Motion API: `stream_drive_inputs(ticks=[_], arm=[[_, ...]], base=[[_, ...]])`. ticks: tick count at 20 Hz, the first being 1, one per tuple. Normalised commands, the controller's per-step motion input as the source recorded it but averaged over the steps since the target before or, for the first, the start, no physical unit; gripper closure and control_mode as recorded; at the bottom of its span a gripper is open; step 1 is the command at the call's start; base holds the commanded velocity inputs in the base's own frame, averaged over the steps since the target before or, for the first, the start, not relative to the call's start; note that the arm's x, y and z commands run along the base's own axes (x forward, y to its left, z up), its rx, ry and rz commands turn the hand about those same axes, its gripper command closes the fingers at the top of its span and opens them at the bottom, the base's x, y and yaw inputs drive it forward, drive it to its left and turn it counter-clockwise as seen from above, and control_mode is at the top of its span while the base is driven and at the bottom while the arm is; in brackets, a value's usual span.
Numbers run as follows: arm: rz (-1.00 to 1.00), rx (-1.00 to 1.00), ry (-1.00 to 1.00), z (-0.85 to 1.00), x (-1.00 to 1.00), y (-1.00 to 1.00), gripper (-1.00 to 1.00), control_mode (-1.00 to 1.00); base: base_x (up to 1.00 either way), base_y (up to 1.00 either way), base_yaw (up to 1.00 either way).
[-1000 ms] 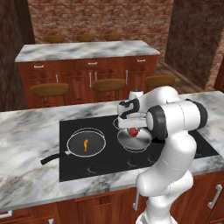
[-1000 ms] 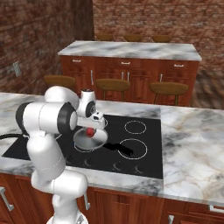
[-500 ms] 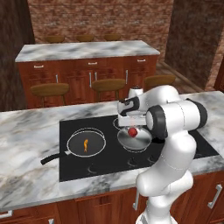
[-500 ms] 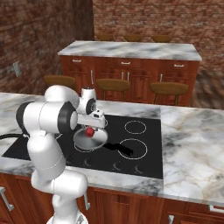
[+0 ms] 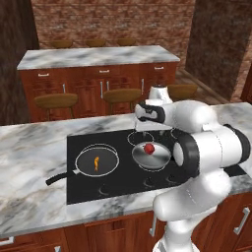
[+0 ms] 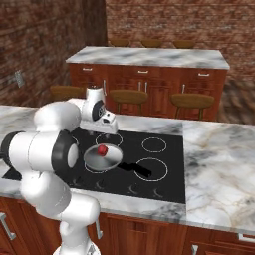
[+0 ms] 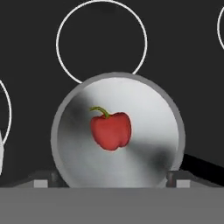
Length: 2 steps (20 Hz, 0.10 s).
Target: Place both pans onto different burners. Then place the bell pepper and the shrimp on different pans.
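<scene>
My pincer (image 7: 112,183) hangs spread over the steel pan (image 7: 153,131) — the pepper (image 7: 110,130) lies at its middle. The shrimp (image 5: 96,162) sits in the black pan (image 5: 97,160), at nine o'clock of the steel one.

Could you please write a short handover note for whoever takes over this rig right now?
Gripper: open and empty, above the steel pan, its fingertips far apart at either side of the pan in the hand view.
Steel pan: on a burner near the cooktop's middle, with the bell pepper lying in it.
Black pan: on the burner to the left in the left base view, handle pointing left over the cooktop's edge, with the shrimp inside.
Done: both pans sit on separate burners, pepper and shrimp in different pans.
Left: as far as these views show, nothing but clearing the arm away.
</scene>
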Motion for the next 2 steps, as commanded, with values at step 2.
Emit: stream_drive_inputs(ticks=[2], arm=[[0.0,0.0,-0.16,0.67,-0.57,0.0,-1.0,-1.0]], base=[[0.0,0.0,0.0]])
